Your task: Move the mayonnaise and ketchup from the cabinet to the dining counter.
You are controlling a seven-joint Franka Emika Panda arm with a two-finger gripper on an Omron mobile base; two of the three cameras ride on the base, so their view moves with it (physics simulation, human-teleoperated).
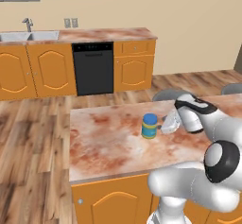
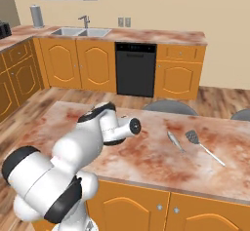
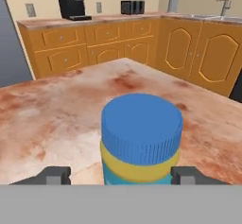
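The squat blue-lidded mayonnaise jar [image 3: 141, 142] stood upright on the reddish-brown marbled tabletop [image 1: 108, 142]. The tool [image 3: 122, 175] was just short of the jar, fingertips [image 3: 56, 174] apart, not touching.

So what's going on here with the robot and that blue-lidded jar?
The robot arm is working at the dining counter. The mayonnaise stands upright on the marbled top, and the gripper sits just short of it, with a small gap to the jar, so the jaws look open rather than clamped. A spatula and another object lie farther along the same counter.
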